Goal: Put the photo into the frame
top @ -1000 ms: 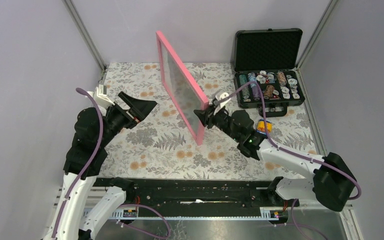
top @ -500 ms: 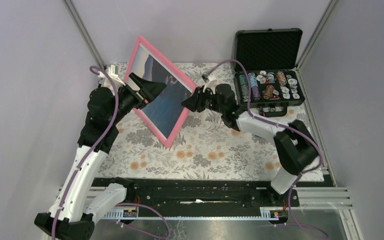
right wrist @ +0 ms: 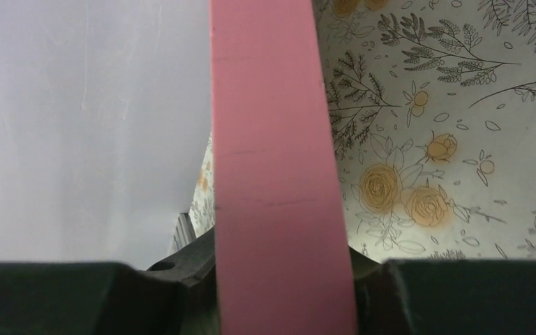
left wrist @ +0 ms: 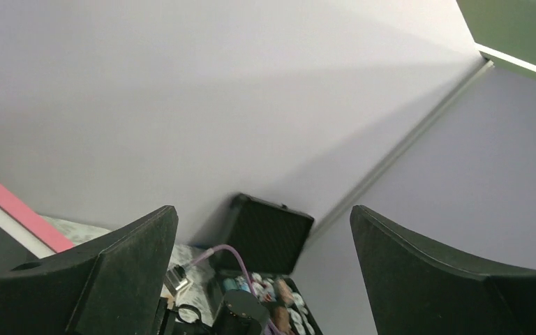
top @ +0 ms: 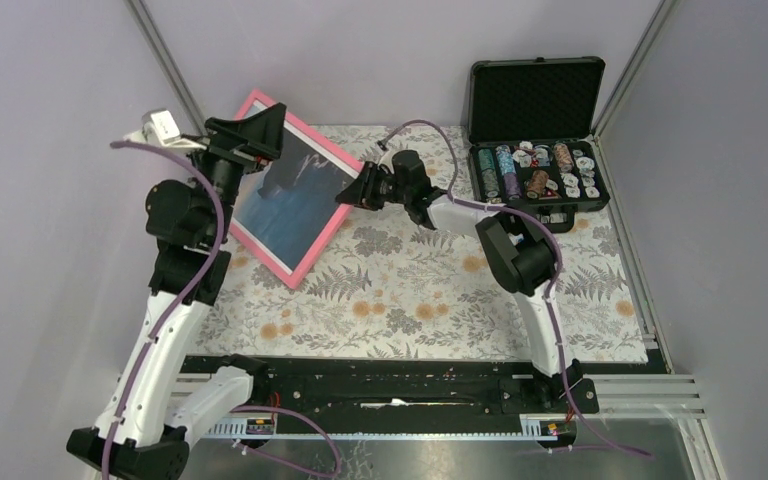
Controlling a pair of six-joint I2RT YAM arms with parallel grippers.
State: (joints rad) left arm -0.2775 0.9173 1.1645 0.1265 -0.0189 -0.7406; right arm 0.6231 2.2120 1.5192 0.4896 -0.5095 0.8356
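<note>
An open black hard-shell case point(top: 538, 98) with a foam-lined lid sits in the far right corner; round coloured chips point(top: 535, 172) fill its tray; beneath lies a white floral-print tablecloth point(top: 410, 295).

soft even light, blurry wrist close-ups

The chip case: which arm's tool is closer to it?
Right. The right tool, gripping the frame, is left of the case; the left tool is farther left, over the frame's far corner.
</note>
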